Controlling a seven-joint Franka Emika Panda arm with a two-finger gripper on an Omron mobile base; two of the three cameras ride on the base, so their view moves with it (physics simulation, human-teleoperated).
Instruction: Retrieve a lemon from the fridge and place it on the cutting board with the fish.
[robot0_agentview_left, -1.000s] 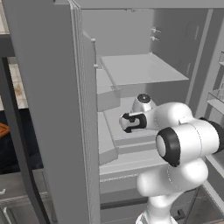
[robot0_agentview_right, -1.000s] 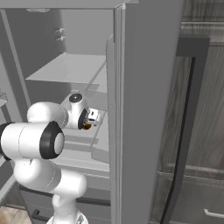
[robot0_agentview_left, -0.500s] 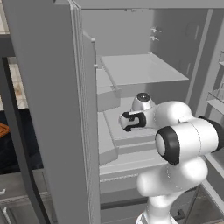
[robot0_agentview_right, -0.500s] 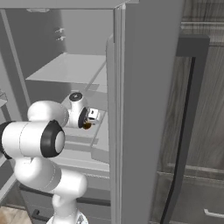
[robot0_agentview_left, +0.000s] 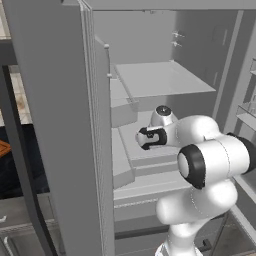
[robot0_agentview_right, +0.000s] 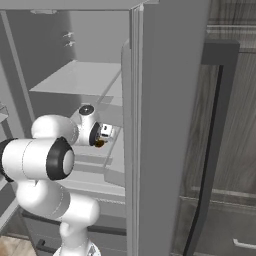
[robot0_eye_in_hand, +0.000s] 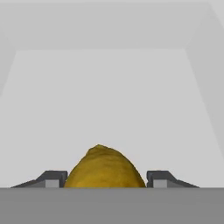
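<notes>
claw (robot0_eye_in_hand: 103, 180): jaws flank lemon (robot0_eye_in_hand: 104, 168), grip unclear | fridge (robot0_agentview_left: 150, 80) shelf ahead bare

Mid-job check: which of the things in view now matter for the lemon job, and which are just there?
Job things:
- lemon, between the finger tips
- gripper, around the lemon, grip not settled
- fridge, doors open, arm reaching inside

Just there:
- upper fridge shelf
- dark cabinet beside the fridge, with its short handle
</notes>
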